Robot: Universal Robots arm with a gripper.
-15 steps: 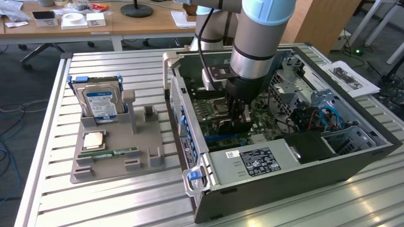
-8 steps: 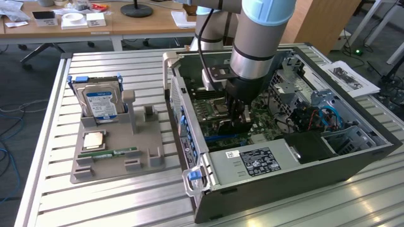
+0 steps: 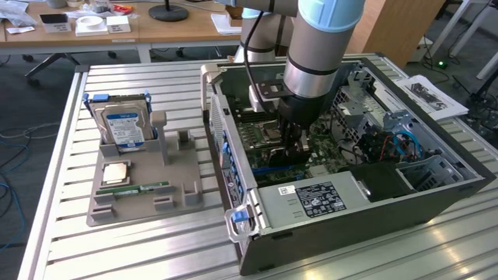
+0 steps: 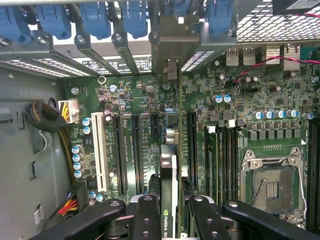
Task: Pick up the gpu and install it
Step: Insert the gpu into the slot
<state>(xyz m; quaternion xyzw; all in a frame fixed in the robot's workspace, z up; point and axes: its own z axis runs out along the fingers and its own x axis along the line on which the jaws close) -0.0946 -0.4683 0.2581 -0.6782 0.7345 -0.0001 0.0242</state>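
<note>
Here, gpu [image 4: 169, 172] edge-on, gripped between the jaws

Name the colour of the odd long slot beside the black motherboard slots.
White; the long plastic slot shows best in the wrist view.

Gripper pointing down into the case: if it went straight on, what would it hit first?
Likely the motherboard: the gripper is closed on the gpu, held edge-on above the expansion slots, so the card's lower edge would land there first. How far above is unclear.
</note>
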